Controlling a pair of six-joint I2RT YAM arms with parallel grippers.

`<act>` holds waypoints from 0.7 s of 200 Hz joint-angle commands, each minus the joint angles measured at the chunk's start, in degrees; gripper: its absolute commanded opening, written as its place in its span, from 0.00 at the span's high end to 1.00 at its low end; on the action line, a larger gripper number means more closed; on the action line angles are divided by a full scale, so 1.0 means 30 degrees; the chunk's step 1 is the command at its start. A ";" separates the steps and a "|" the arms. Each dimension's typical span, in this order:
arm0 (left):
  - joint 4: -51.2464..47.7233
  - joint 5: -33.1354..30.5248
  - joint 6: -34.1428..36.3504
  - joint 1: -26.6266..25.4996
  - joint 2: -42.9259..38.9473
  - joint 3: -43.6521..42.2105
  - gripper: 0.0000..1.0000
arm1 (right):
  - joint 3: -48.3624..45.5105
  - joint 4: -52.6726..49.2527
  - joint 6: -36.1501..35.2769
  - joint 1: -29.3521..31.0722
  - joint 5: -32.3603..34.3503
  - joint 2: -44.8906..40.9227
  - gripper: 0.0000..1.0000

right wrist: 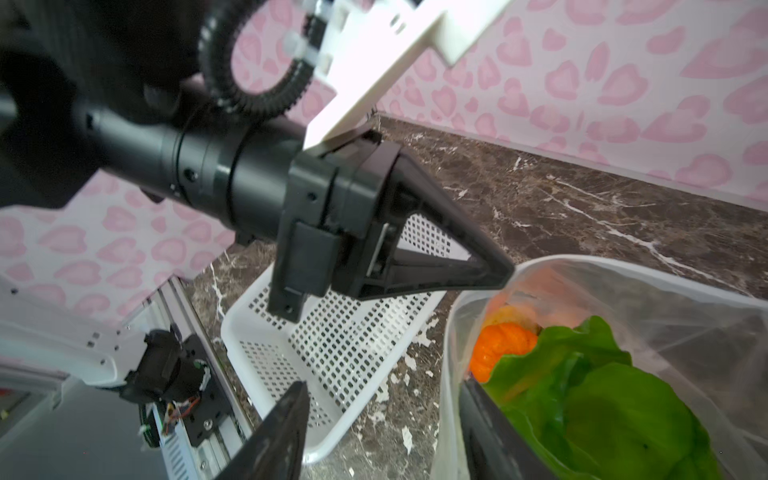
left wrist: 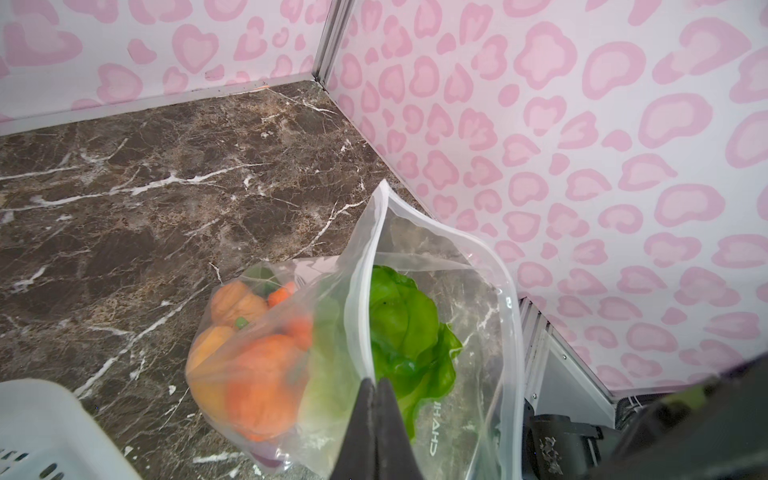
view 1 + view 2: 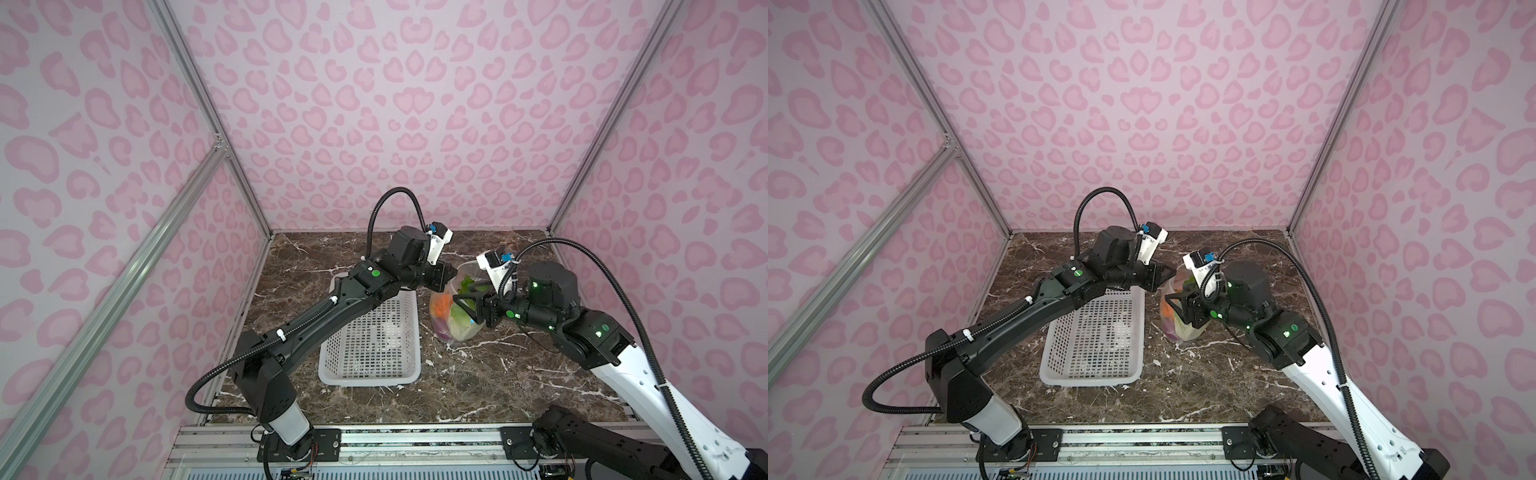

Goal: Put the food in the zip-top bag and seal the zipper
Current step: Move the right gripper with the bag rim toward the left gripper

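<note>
The zip-top bag [image 3: 453,334] [image 3: 1187,332] stands upright on the marble table, right of the basket, with its mouth open. Its zipper [image 2: 457,232] runs as a thin clear strip round the mouth. The food lies inside: green lettuce [image 2: 403,324] [image 1: 615,415], orange rounds [image 2: 262,386] [image 1: 503,345] and a purple piece [image 3: 442,332] at the bottom. My left gripper [image 2: 377,386] [image 3: 451,276] is shut on the bag's mouth edge and holds it up. My right gripper [image 1: 384,395] [image 3: 465,301] is open at the mouth's other side, one finger inside the bag, one outside.
A white perforated basket [image 3: 370,336] [image 3: 1092,332] [image 1: 332,345] lies left of the bag, under the left arm. Pink patterned walls close in the table at the back and on both sides; the bag is near the middle of the table, a little right of centre.
</note>
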 commanded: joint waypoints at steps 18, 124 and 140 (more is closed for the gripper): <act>0.0607 0.0618 0.0144 0.0012 0.0324 0.0354 0.97 | 0.0318 -0.1800 -0.0618 0.0227 0.2913 0.0853 0.40; 0.0537 -0.0050 0.0572 0.0043 -0.0465 -0.0270 0.54 | -0.1599 0.2547 0.2798 0.0233 0.1271 0.3317 0.95; 0.0788 -0.1406 0.0637 0.0103 -0.1312 -0.1026 0.37 | -0.1461 0.3010 0.3445 0.0227 0.1218 0.3743 1.00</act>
